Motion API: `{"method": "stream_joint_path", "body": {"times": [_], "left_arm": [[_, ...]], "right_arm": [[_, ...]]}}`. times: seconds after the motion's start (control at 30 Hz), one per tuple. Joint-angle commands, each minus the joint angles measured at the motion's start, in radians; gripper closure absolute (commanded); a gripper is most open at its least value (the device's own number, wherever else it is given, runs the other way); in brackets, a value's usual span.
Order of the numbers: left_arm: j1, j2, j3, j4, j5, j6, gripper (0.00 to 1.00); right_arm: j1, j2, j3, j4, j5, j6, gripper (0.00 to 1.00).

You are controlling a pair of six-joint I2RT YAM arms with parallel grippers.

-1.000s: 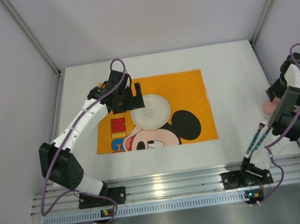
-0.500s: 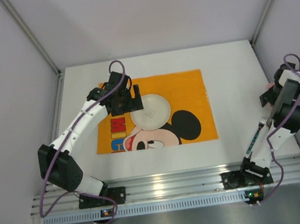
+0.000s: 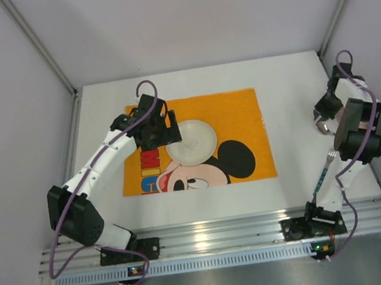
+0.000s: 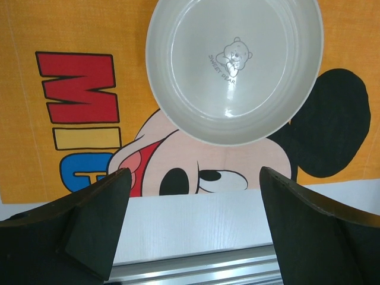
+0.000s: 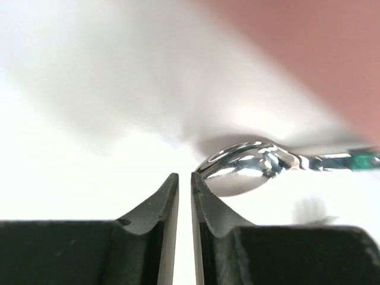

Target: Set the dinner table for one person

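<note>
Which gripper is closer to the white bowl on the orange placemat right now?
Left. The left gripper hovers just beside the bowl, jaws open and facing it. The right gripper is far off near the table's right edge, beside a spoon.

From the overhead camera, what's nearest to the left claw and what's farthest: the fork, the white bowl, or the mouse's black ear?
1. White bowl, just beside the left claw.
2. Black ear, printed right of the bowl.
3. Fork, far off on the right side.
</note>
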Motion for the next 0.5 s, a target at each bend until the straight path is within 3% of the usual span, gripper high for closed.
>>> {"method": "stream_joint_path", "body": {"times": [0.0,0.1,0.17,0.27,0.37,0.47], "left_arm": [[-0.005,-0.059,-0.042,0.008,-0.013,-0.029,0.06],[-0.005,-0.076,-0.068,0.022,-0.018,-0.04,0.06],[-0.005,-0.09,-0.083,0.034,-0.018,-0.045,0.06],[-0.005,-0.103,-0.112,0.052,-0.018,-0.057,0.06],[-0.005,-0.113,-0.135,0.072,-0.005,-0.066,0.06],[-0.008,-0.125,-0.16,0.091,-0.001,-0.074,0.06]], "right_arm": [[0.137,-0.001,0.134,0.091,-0.201,-0.067,0.86],[0.182,-0.009,0.198,0.093,-0.305,-0.098,0.8],[0.191,-0.027,0.212,0.085,-0.353,-0.09,0.55],[0.196,-0.059,0.229,0.061,-0.351,-0.098,0.27],[0.196,-0.082,0.24,0.007,-0.258,-0.125,0.18],[0.167,-0.073,0.261,-0.083,-0.045,-0.154,0.15]]}}
